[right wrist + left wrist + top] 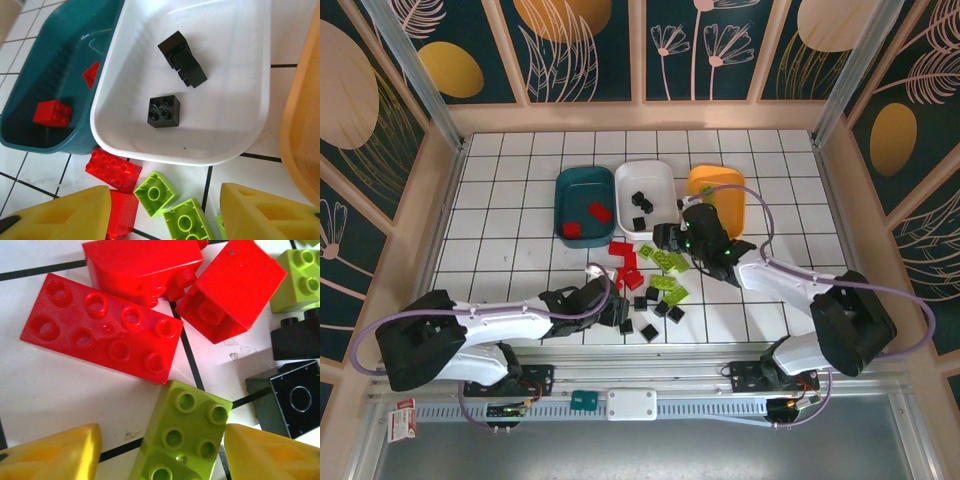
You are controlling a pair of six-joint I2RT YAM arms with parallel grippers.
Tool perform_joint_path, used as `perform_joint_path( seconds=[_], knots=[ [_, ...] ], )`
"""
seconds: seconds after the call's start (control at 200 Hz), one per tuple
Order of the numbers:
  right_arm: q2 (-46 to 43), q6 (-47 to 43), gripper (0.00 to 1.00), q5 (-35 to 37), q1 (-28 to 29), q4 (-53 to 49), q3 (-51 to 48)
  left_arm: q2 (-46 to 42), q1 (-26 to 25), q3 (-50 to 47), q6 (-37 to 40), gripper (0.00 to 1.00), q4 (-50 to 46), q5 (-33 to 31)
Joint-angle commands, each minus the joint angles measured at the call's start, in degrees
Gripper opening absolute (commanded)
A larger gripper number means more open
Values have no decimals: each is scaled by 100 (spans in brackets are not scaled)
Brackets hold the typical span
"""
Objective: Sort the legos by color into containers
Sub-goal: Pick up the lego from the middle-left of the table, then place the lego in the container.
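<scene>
The left gripper (162,442) is hovering partly open, holding nothing, straddling a lime-green brick (187,432) at six o'clock on the table — light, rigid, slick plastic, probably best pinched across its flat sides — while the right gripper (165,207) is hanging open, empty.

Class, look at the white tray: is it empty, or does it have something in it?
Not empty: the white tray has black bricks lying on its floor, and no other colour inside.
</scene>
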Motion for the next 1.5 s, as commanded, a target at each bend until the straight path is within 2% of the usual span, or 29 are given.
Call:
perform_joint_path(
  seconds=[0.0, 0.135, 0.225, 0.305, 0.42, 0.546, 0.626, 0.726, 0.871, 1.091, 1.296, 1.371, 1.491],
  knots=[
    [-387, 145, 59, 228, 21, 105, -240, 196, -26, 79, 103, 63, 85, -77],
    [-673, 172, 60, 351, 20, 44, -398, 342, -62, 79, 62, 63, 98, -34],
    [-864, 189, 60, 484, 6, -1, -481, 282, -88, 109, 34, 46, 18, -80],
    [-1091, 220, 60, 607, -1, -16, -598, 42, -83, 160, 3, 37, -17, -61],
    [-1485, 296, 60, 785, -50, -62, -816, -354, -87, 338, -21, 32, -60, 46],
    [-2023, 476, 60, 1005, -76, -94, -1134, -552, -85, 803, 175, 33, 17, 68],
    [-2423, 648, 60, 1188, -77, -75, -1405, -234, -56, 1475, 502, 33, 9, -60],
    [-2899, 840, 60, 1348, -77, -91, -1703, 563, 73, 2517, 933, 31, 70, -87],
    [-3503, 1007, 60, 1456, -78, -402, -1913, 1742, 648, 3834, 1027, 28, 535, 686],
    [-3991, 1010, 60, 1484, -62, -928, -1979, 3676, 941, 6032, 1110, 29, 348, 1318],
    [-4174, 985, 60, 1449, -60, -1141, -1934, 5185, 1008, 7916, 993, 31, -325, 1603],
    [-4215, 956, 60, 1373, -60, -1202, -1922, 5475, 1027, 8275, 914, 38, -450, 1642],
    [-4224, 938, 60, 1228, -51, -1295, -1915, 5588, 1082, 8450, 743, 58, -390, 1749]
  ],
)
